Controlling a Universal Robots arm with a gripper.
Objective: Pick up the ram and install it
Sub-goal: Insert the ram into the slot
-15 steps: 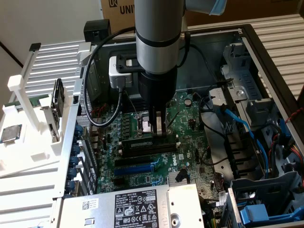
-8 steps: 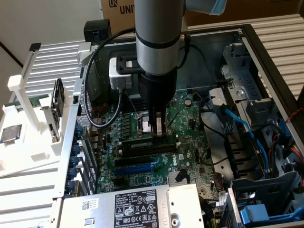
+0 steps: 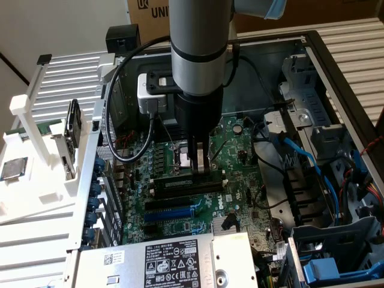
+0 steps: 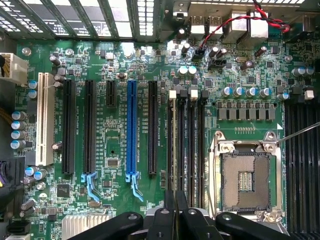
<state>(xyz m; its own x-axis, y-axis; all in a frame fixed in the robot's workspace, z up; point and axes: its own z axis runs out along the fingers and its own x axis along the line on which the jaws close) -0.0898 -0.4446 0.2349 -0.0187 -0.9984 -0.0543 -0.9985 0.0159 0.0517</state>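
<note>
The ram (image 3: pixel 180 183) is a thin green stick with a pale label, standing on edge in a black memory slot on the motherboard (image 3: pixel 231 153). In the wrist view the ram (image 4: pixel 175 145) is a narrow line along the slot beside the other memory slots (image 4: pixel 192 145). It runs straight in between my fingertips. My gripper (image 3: pixel 201 171) hangs upright from the grey arm, its two fingers pinched together on the stick's upper edge. The gripper (image 4: pixel 175 200) looks shut on the ram in the wrist view.
An open CPU socket (image 4: pixel 247 175) lies beside the memory slots, and a blue expansion slot (image 4: pixel 131 130) on their other side. Blue cables (image 3: pixel 303 153) and drive cages crowd the exterior view's right. The power supply (image 3: pixel 162 261) sits in front, a white rack (image 3: pixel 36 162) outside the case.
</note>
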